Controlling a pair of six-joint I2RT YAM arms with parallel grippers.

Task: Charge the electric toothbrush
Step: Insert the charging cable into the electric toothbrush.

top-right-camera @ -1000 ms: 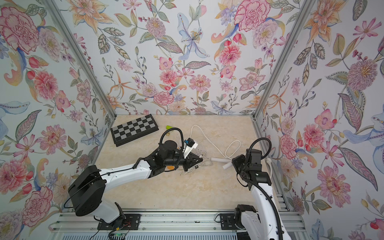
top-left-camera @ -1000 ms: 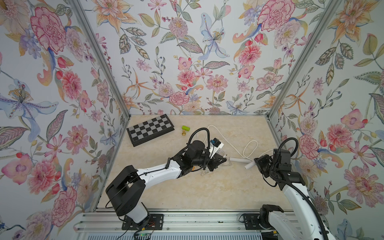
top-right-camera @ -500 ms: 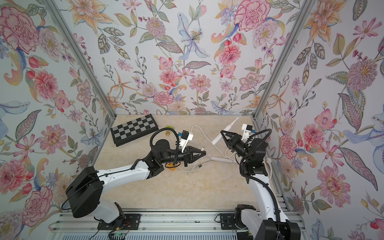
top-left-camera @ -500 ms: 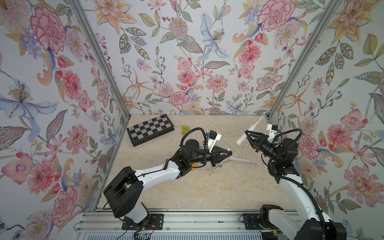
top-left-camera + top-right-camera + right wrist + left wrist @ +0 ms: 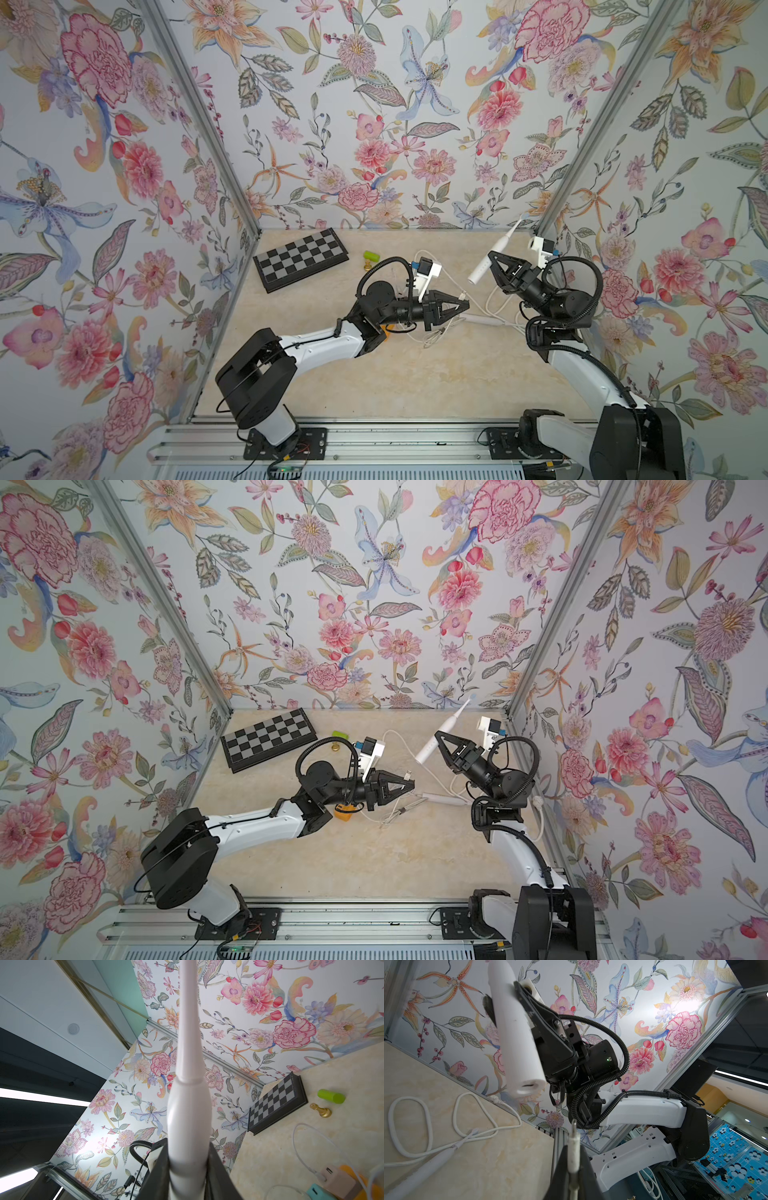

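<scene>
White toothbrush hangs above the table clamped in my right gripper, its base slot facing the plug pinched tight in my left gripper, so I should line the 2 up squarely before pushing in gently.

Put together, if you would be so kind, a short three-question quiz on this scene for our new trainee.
1. True or false: the white charging-cable plug is already seated in the base of the white electric toothbrush.
2. What does the left gripper clamp? A) the plug B) the toothbrush C) nothing at all
3. Fill in: the ___ gripper holds the toothbrush up off the beige marble-look table.

Key:
1. False: plug and base are apart, with a gap between them.
2. A.
3. The right gripper.
</scene>
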